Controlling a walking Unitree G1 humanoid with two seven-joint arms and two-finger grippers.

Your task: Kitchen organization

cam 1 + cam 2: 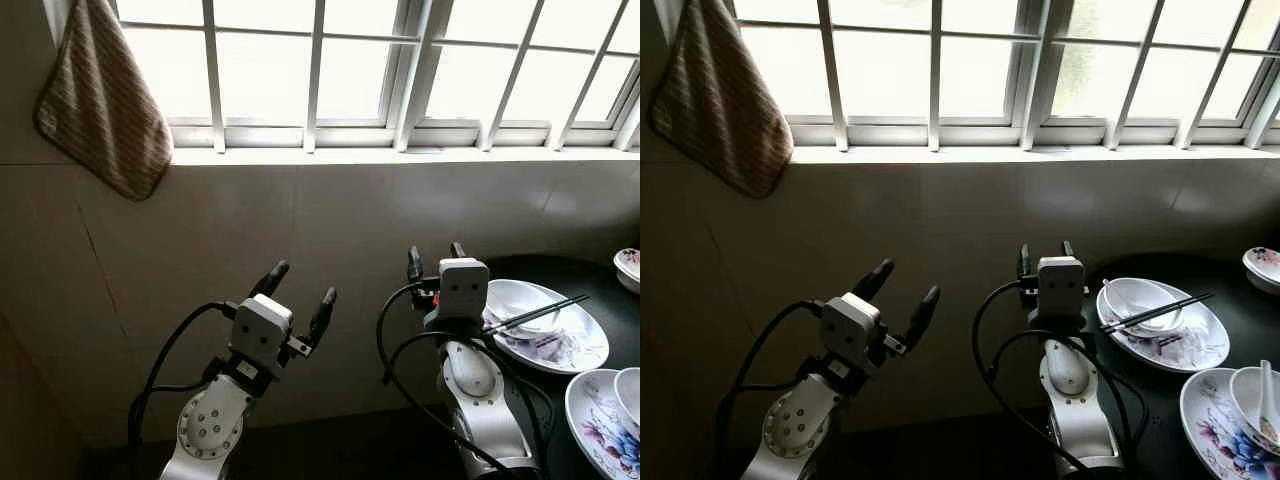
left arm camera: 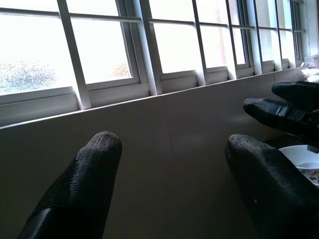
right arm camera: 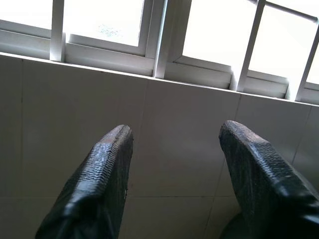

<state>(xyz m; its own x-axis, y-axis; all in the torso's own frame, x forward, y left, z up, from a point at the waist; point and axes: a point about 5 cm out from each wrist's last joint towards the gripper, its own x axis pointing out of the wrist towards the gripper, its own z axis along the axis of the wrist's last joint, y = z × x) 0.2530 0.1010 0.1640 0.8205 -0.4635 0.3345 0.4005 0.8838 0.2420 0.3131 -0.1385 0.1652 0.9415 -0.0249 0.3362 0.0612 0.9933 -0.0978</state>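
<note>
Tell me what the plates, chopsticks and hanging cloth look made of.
Plates: glossy white with floral print, likely ceramic or melamine; can't tell which. Chopsticks: thin, dark, matte sticks, perhaps wood or plastic. Cloth: soft, ribbed brown fabric that drapes, probably a woven towel.

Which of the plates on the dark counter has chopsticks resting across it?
The white floral plate nearest the right end effector, holding a bowl with black chopsticks across it. The floral plate in front carries a bowl and spoon instead.
</note>
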